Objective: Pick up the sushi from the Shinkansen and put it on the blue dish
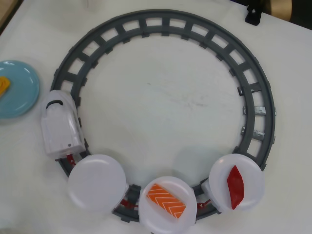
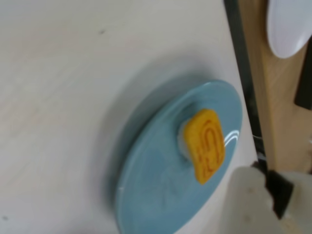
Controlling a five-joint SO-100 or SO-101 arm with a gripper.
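Yellow-orange and marked with curved lines on top, the sushi (image 2: 206, 144) lies on the blue dish (image 2: 161, 195), toward the side of the plate nearest the table's edge in the wrist view. In the overhead view only a sliver of the sushi (image 1: 3, 85) shows at the far left border, on the blue dish (image 1: 22, 90), which sits on the white table (image 1: 161, 102) just left of the track.

A pale part of the gripper (image 2: 265, 202) fills the lower right corner of the wrist view, close beside the plate's rim and apart from the sushi. Only that corner of it shows, so I cannot tell whether the fingers are spread or closed.

On the grey ring of track (image 1: 165, 22), the Shinkansen (image 1: 59, 127) stands at the left side, its rounded nose toward the top of the view. Behind it follow three round white plates: the first plate (image 1: 96, 182) is bare, the second carries an orange piece with white stripes (image 1: 166, 201), and the third holds a dark red pointed piece (image 1: 235, 186).

In the wrist view, a brown wooden surface (image 2: 285, 107) lies beyond the table's dark edge.
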